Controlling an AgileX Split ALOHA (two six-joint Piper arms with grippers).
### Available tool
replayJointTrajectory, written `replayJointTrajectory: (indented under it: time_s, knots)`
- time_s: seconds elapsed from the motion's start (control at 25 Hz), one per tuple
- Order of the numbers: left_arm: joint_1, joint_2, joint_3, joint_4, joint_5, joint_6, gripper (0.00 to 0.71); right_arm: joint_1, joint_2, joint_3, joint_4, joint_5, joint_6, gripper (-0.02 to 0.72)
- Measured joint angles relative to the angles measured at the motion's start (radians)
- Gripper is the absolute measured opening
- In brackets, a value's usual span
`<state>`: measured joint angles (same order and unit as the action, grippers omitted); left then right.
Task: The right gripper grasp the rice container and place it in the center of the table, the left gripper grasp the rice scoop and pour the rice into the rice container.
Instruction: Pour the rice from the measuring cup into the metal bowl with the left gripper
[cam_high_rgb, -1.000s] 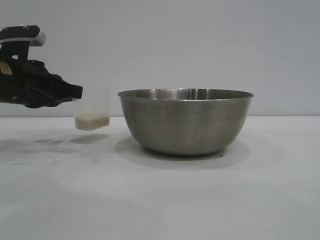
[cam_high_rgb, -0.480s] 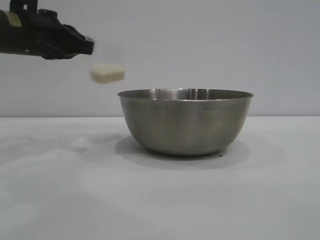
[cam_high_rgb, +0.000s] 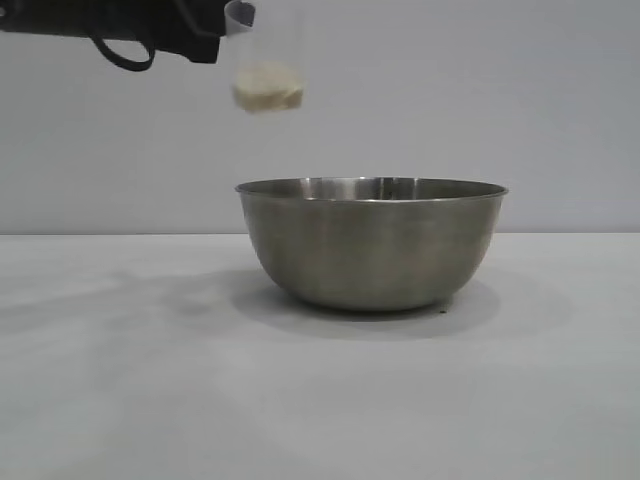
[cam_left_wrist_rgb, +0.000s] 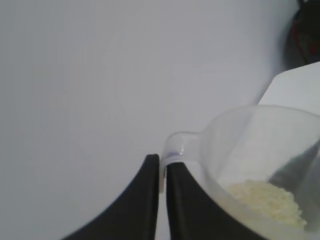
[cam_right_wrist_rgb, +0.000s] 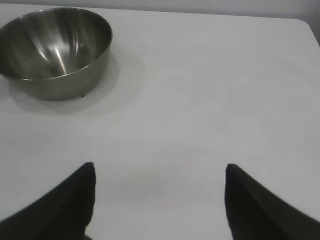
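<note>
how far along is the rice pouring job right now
Done: the rice container stands on the table, and the right gripper is open, well clear of it. In hand: the left gripper, shut on the rice scoop handle, holds it above the container's left rim. Left: the rice is unpoured; the container looks empty.

The desk (cam_high_rgb: 120, 400) was a plain white matte surface. Only the steel rice container (cam_high_rgb: 371, 245) stood directly on it, upright, near the middle.

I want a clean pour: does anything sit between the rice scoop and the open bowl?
Nothing visible does. The rice scoop, held by the left gripper, hangs above the rice container near its left rim; only open air separates them.
</note>
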<state>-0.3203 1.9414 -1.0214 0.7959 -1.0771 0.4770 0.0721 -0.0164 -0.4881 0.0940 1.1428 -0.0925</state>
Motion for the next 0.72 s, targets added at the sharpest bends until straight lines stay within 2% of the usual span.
replayJointTrajectory:
  time_s: [0.4,0.72]
  knots:
    - [-0.05,0.0,0.0,-0.033,0.086,0.312,0.0,0.0,0.0,0.0,0.006,0.0,0.0,0.481]
    - [-0.082,0.0,0.0,-0.102,0.136,0.651,0.0,0.0,0.0,0.0,0.008,0.0,0.0,0.481]
